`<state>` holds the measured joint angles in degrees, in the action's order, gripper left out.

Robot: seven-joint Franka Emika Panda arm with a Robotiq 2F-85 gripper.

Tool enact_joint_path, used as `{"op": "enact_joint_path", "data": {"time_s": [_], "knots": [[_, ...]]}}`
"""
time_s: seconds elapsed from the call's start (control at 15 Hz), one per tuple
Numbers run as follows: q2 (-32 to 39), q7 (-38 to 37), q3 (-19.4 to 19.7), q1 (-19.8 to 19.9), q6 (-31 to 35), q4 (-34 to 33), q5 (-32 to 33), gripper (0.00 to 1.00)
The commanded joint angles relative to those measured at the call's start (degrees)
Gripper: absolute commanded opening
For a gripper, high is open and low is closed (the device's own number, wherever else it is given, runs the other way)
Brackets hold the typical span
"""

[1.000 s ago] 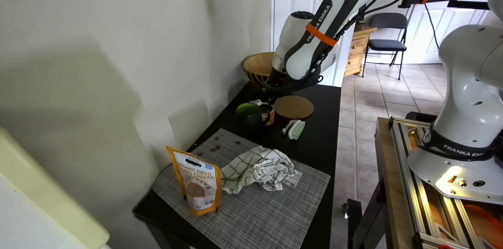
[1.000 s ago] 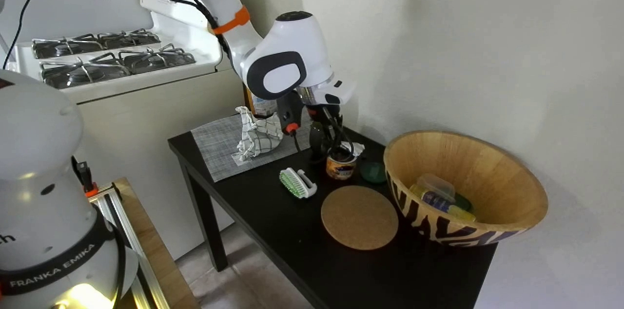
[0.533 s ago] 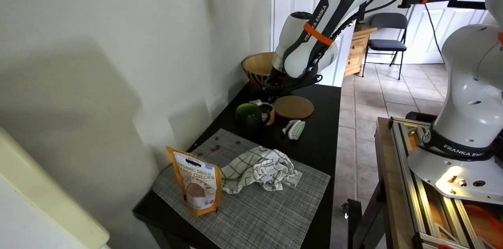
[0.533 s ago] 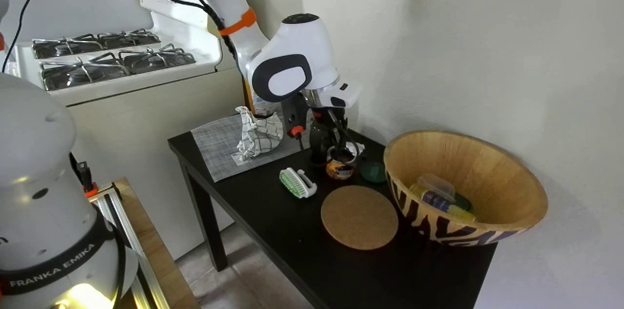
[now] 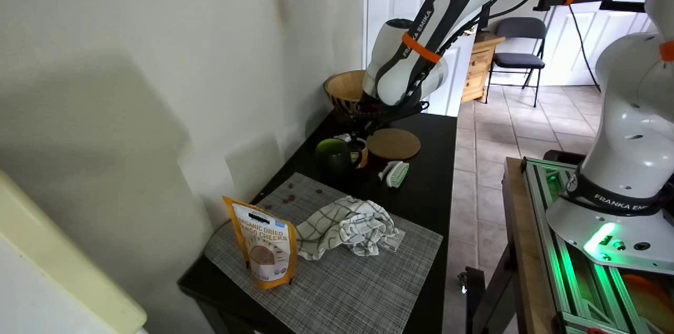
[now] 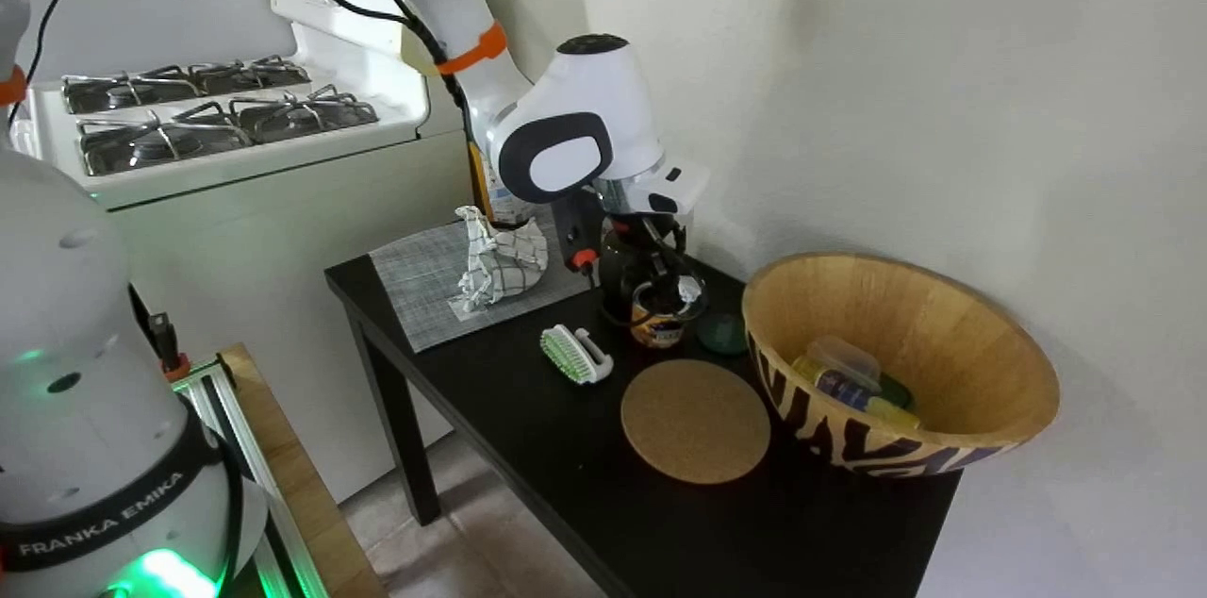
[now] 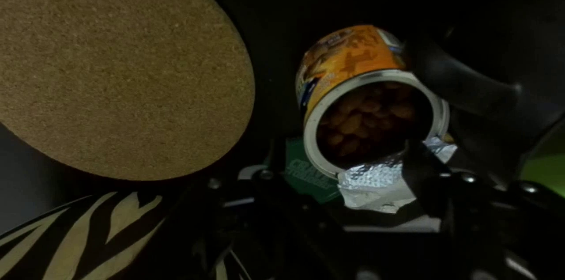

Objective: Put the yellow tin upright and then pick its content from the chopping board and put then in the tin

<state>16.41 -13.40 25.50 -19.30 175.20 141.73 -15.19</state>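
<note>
The yellow tin [image 7: 353, 57] stands upright with nut-like pieces [image 7: 366, 114] inside; in the wrist view the cork trivet [image 7: 128, 72] lies at its nine o'clock, a dark mug [image 7: 536, 81] at three. The gripper [image 7: 344, 149] hangs about the tin's six o'clock edge, jaws spread, gripping nothing, the foil flap [image 7: 377, 187] showing between them. I'd have it rise straight up, lest a snagged flap topple the tin.

A mango pouch [image 5: 266, 249] stands beside a checked cloth [image 5: 345, 226] on a grey placemat [image 5: 363, 292], a brush [image 5: 396, 174] lying nearby.
</note>
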Motion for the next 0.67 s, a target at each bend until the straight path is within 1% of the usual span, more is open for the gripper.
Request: {"op": "enact_joint_path", "data": {"time_s": [0.0,0.07,0.2,0.33,0.4,0.47,0.53,0.6], "knots": [[-4.90,1.42,4.91,-2.98,-0.26,4.12,4.81,1.00],[-8.27,2.67,6.64,-3.93,0.81,6.72,6.90,1.00],[-12.63,2.24,12.99,-8.23,2.70,10.59,12.84,1.00],[-17.86,3.25,15.69,-9.38,4.30,13.77,17.45,1.00],[-21.78,4.86,15.53,-8.82,4.64,15.70,19.09,1.00],[-13.04,2.51,13.65,-7.79,3.64,10.00,15.68,1.00],[-15.05,2.65,13.93,-7.80,3.71,11.06,16.15,1.00],[-15.48,2.66,13.93,-7.65,3.68,11.12,16.15,1.00]]}}
